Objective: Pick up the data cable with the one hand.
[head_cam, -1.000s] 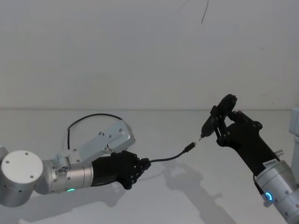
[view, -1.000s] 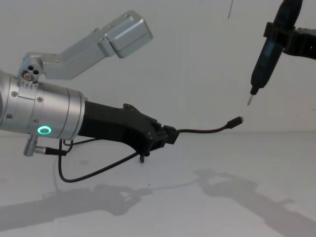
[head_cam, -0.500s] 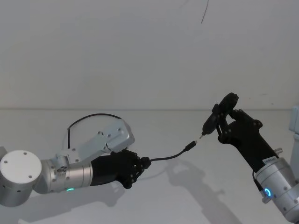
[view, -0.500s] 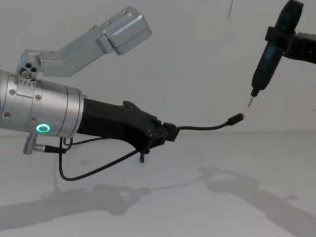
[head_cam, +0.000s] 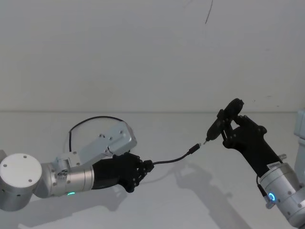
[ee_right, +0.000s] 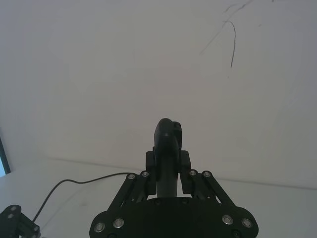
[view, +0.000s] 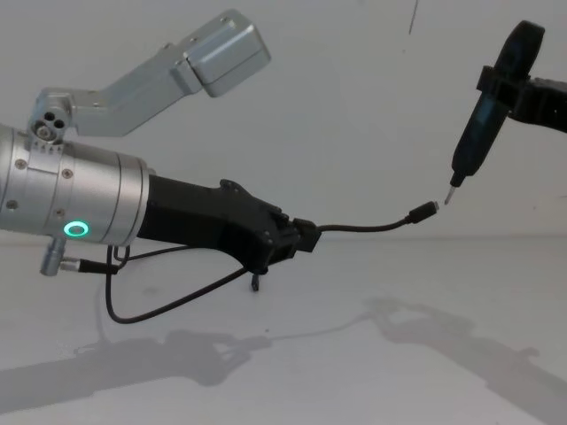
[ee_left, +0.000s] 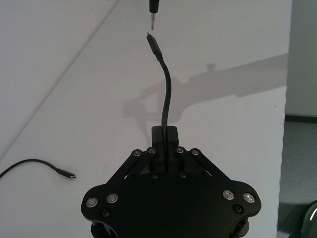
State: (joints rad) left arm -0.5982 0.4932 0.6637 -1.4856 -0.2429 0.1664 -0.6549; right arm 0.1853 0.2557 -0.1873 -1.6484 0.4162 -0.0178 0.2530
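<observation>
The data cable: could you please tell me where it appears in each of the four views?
Head view: data cable arcs from the left gripper toward the right gripper.
Chest view: it runs rightward from the left gripper.
Left wrist view: it rises from the closed fingers.
Right wrist view: a thin strand at lower left.
Shared landmark: the left gripper.

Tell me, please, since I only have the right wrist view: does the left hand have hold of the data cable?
Observer: Yes, the left hand is shut on the data cable.
Operator: Where is its free plug relative to my tool?
Observer: In the chest view, the plug sits just short of the tip of the pointed tool, with a small gap between them.
Operator: And the far end?
Observer: The other plug lies on the table.
</observation>
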